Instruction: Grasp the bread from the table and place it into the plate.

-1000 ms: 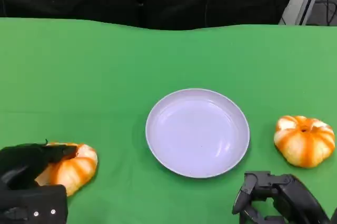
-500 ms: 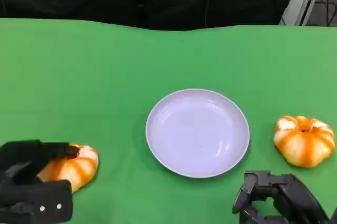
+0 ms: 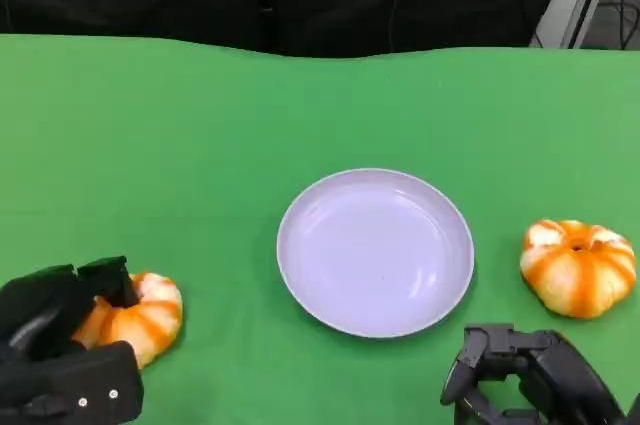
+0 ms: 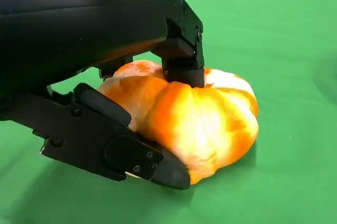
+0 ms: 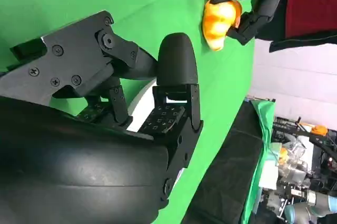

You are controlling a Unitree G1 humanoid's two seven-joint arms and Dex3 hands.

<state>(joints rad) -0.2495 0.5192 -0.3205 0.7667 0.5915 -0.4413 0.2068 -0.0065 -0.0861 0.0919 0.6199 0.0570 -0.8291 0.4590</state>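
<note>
Head view, lower left: the left hand (image 3: 62, 330) has closed further round the bread (image 3: 140, 313) since a second ago, fingers now clamped over it (bread on the cloth, left of the plate (image 3: 375, 250)). Right hand (image 3: 525, 375) curled, holding nothing. No legible writing.

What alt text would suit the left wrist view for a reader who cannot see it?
The robot's black left hand grips a round orange-and-white bread bun, one of its fingers pressing on top and another against the bun's near side. The bun rests on the green table cloth.
</note>
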